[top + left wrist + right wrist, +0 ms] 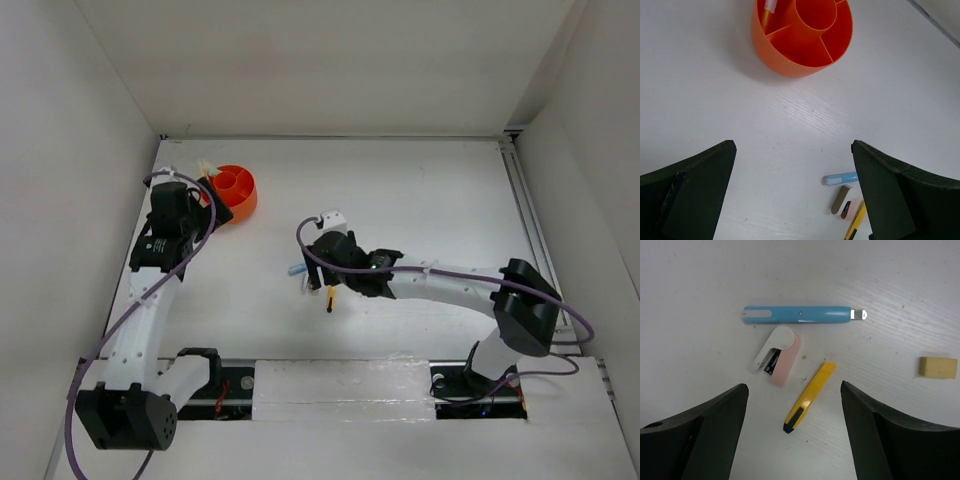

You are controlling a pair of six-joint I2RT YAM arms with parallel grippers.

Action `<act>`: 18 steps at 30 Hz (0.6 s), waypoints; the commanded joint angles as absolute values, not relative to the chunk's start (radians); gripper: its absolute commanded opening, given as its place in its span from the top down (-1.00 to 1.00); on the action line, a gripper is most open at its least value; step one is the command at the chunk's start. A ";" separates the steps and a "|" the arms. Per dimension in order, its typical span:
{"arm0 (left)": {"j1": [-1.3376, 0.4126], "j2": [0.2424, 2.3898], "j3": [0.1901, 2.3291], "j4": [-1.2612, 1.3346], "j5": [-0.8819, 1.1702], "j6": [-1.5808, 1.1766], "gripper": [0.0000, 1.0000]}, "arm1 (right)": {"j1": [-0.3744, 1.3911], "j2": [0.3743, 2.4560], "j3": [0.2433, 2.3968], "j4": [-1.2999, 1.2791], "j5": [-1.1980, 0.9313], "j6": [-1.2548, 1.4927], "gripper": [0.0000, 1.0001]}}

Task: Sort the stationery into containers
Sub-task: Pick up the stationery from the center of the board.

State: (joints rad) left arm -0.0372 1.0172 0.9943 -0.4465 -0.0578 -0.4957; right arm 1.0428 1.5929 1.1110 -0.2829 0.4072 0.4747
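Observation:
The orange container [802, 35] stands at the far left of the table [237, 190], with pens [769, 10] upright in one compartment. My left gripper [793, 145] hangs open just in front of it [218, 212], holding nothing. Mid-table, my right gripper [794, 386] is open above a cluster of stationery. The cluster holds a blue pen [800, 314], a white-pink stapler [777, 356] and a yellow black-tipped pencil [810, 397], which lies between the fingers' line, untouched. A tan eraser [938, 367] lies apart to the right. The top view shows the pencil [331, 298] and blue pen [297, 269].
White walls enclose the table on three sides, close to the container at the back left. A metal rail [525, 215] runs along the table's right edge. The arm bases and a taped strip [340, 385] sit at the near edge.

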 commanded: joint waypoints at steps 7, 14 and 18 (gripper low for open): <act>-0.029 0.928 0.991 -0.416 -0.167 -0.505 -1.00 | 1.098 1.764 1.244 -0.376 0.466 0.620 -0.58; -0.029 0.937 1.002 -0.416 -0.094 -0.505 -1.00 | 1.109 1.802 1.275 -0.411 0.509 0.675 -0.58; -0.029 0.937 1.002 -0.416 -0.083 -0.505 -1.00 | 1.109 1.755 1.255 -0.448 0.589 0.727 -0.58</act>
State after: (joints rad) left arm -0.0353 0.9401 0.9874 -0.4400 -0.1036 -0.4992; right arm 1.1023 1.7935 1.2388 -0.4076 0.4961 0.6685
